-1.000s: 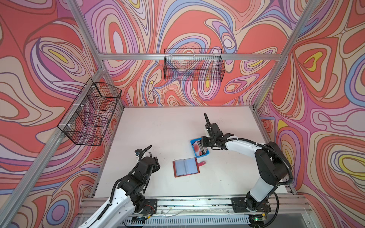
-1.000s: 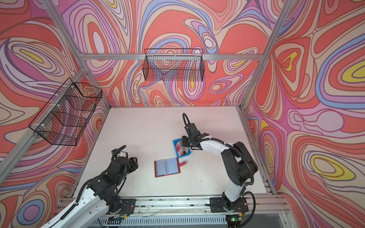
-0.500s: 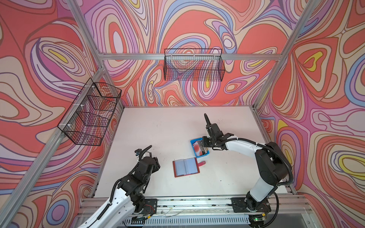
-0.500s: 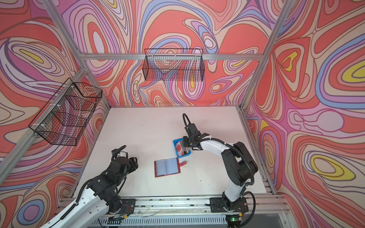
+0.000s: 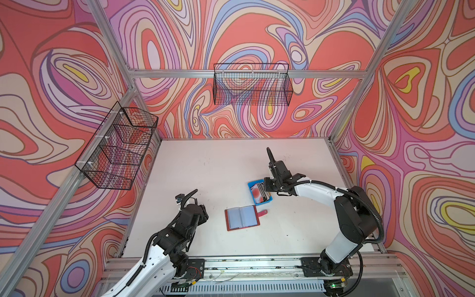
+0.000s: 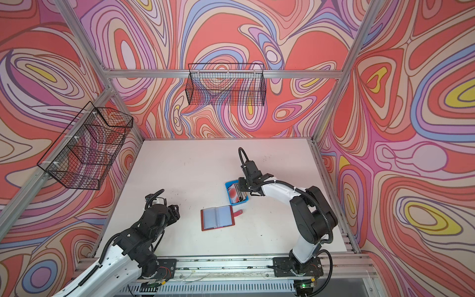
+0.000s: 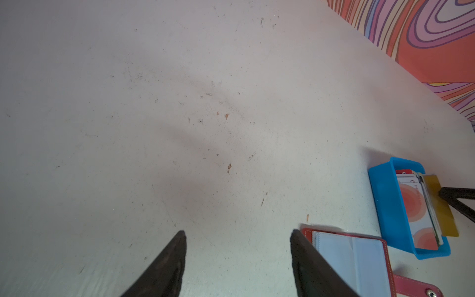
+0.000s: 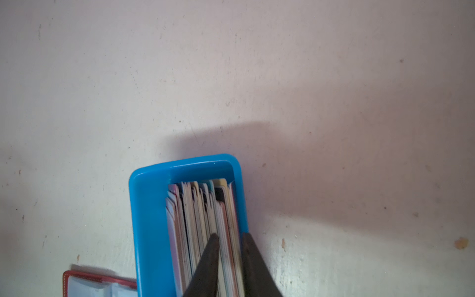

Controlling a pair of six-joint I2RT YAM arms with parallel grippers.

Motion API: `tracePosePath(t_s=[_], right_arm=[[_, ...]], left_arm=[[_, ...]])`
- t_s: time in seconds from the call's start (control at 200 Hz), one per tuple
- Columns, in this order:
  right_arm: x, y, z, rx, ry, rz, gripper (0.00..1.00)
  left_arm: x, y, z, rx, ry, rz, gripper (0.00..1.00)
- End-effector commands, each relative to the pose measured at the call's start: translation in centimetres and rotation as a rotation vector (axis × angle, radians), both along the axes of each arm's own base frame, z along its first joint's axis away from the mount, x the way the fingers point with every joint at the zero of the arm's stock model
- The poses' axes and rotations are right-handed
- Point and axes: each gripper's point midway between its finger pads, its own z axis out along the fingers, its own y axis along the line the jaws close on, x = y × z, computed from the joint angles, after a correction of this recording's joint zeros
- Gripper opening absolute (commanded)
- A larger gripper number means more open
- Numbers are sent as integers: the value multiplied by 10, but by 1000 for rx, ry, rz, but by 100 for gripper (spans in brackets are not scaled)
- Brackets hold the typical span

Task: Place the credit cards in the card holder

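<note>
The credit cards (image 8: 195,210) stand on edge, packed in a small blue tray (image 8: 149,218); the front one (image 7: 416,205) is white with red circles. My right gripper (image 8: 230,237) reaches down into the tray's outer side. One finger is pushed in among the cards and the other is by the tray's wall, not yet shut around the outermost few cards, among them a gold one (image 7: 440,205). The card holder (image 5: 243,218) lies open and flat, red with clear sleeves, just in front of the tray (image 5: 253,183). My left gripper (image 7: 237,232) hangs open and empty to the holder's left.
Black wire baskets hang on the left wall (image 5: 118,149) and the back wall (image 5: 252,87). The aluminium rail (image 5: 244,264) runs along the white table's front edge, and both arm bases are mounted on it.
The right gripper's jaws have narrowed around the outer cards in the tray. The left arm has not moved.
</note>
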Motion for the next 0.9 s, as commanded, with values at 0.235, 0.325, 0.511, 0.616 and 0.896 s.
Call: tracePosePath(t_s=[0.235,0.325,0.511,0.616,0.896], right_arm=[[-1,-12,-2,-51,-4,-23,36],[-3,0,1,9,-4,23,30],[-5,8,5,50,-7,52,23],[-6,9,1,53,5,55,23],[-4,10,-14,32,48,53,28]], left_arm=[[-3,5,-5,23,17,16,66],[-3,6,-6,24,19,16,66],[-3,6,-6,24,16,18,66],[-3,6,-5,24,16,19,66],[-3,6,-5,25,14,18,66]])
